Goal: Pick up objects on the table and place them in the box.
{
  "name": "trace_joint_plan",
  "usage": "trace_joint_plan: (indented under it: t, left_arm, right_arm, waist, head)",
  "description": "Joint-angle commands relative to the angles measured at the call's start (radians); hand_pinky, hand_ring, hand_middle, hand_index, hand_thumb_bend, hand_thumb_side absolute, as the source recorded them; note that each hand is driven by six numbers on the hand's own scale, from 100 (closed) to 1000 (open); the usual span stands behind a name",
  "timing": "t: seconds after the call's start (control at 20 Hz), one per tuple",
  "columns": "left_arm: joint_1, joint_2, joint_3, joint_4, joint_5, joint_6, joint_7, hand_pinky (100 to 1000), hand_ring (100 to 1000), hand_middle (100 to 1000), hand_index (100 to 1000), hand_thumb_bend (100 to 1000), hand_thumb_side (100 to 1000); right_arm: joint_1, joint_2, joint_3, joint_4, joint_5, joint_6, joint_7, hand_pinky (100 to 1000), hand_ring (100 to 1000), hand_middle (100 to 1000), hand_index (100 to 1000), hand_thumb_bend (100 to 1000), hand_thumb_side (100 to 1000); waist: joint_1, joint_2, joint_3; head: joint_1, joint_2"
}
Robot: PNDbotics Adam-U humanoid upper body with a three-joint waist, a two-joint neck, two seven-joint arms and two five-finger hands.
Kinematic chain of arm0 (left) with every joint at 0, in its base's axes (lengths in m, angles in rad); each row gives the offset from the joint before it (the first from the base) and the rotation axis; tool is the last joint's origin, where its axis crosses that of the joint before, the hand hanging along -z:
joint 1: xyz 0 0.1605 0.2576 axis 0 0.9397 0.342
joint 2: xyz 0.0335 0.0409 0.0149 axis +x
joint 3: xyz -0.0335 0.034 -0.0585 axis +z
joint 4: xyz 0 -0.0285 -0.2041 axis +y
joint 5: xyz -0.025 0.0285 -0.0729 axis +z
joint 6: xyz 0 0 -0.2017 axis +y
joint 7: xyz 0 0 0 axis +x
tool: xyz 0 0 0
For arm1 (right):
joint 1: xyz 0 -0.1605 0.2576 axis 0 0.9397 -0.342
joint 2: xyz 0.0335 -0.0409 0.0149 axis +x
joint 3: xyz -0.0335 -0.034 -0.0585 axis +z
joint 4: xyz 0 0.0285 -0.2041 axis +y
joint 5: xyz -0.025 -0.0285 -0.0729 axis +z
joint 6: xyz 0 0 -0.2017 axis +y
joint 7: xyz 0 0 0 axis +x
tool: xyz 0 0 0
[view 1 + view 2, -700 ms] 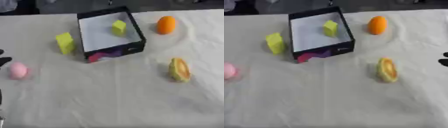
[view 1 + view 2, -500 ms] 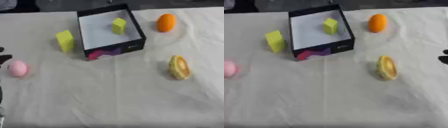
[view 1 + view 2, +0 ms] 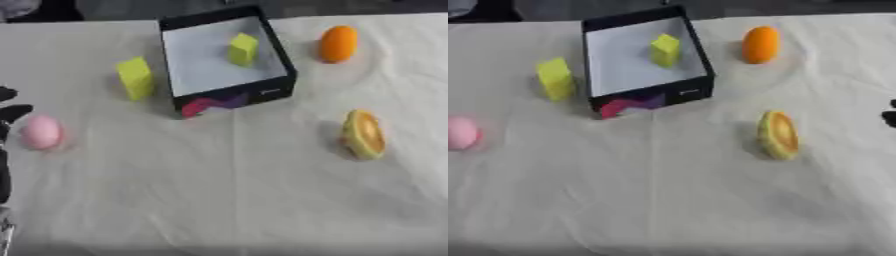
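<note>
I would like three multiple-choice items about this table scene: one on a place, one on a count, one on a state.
1. Where is the pink object?
A. inside the box
B. near the table's left edge
C. beside the orange object

2. How many yellow-green blocks show?
A. one
B. two
C. four

3. The box is
A. open on top
B. closed with a lid
C. lying upside down

Key: 1 B, the pink object lies at the left, close to the left hand. 2 B, one block is in the box, another block outside. 3 A, its white floor shows.
</note>
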Motion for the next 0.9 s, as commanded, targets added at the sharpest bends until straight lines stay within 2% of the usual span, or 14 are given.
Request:
trace_joint_plan:
  t: [0.05,0.2,0.3,0.4,0.55,0.7,0.9]
  left_arm:
    - [0.001,0.026,0.003,-0.011,-0.003,0.002,0.002,826,633,687,748,100,765]
    - [0.003,0.03,0.0,-0.01,-0.005,0.003,-0.001,826,632,687,747,100,766]
    - [0.006,0.035,-0.002,-0.01,-0.006,0.002,-0.003,826,632,687,747,100,765]
    - [0.01,0.04,-0.003,-0.01,-0.008,0.001,-0.004,826,632,686,747,100,766]
    - [0.014,0.045,-0.006,-0.009,-0.01,0.001,-0.005,826,632,687,747,100,767]
    - [0.014,0.047,-0.009,-0.008,-0.01,0.001,-0.008,827,632,687,747,100,767]
    - [0.012,0.05,-0.015,-0.008,-0.009,0.002,-0.014,826,632,687,746,100,767]
  right_arm:
    - [0.017,-0.089,0.008,-0.04,0.041,-0.035,0.009,900,837,835,916,100,540]
    - [0.049,-0.189,0.03,-0.059,0.096,-0.09,-0.005,901,852,857,927,100,505]
    - [0.076,-0.282,0.048,-0.062,0.141,-0.152,-0.023,899,859,868,931,100,439]
    - [0.108,-0.388,0.066,-0.062,0.188,-0.219,-0.064,894,861,870,930,100,386]
    - [0.15,-0.538,0.108,-0.062,0.272,-0.292,-0.144,886,858,865,922,100,388]
    - [0.156,-0.651,0.169,-0.062,0.363,-0.323,-0.21,883,860,865,919,100,481]
    - [0.119,-0.735,0.264,-0.062,0.465,-0.311,-0.232,881,859,863,915,100,630]
  waist:
    - [-0.016,-0.007,0.001]
    - [-0.016,-0.005,0.001]
    - [-0.016,-0.005,0.0]
    - [-0.016,-0.005,-0.001]
    - [-0.017,-0.005,-0.003]
    - [-0.017,-0.005,-0.005]
    - [-0.015,-0.003,-0.001]
  head:
    - [-0.001,0.006]
    - [-0.006,0.006]
    - [-0.009,0.006]
    - [-0.011,0.006]
    - [-0.017,0.006]
    - [-0.021,0.006]
    - [-0.03,0.006]
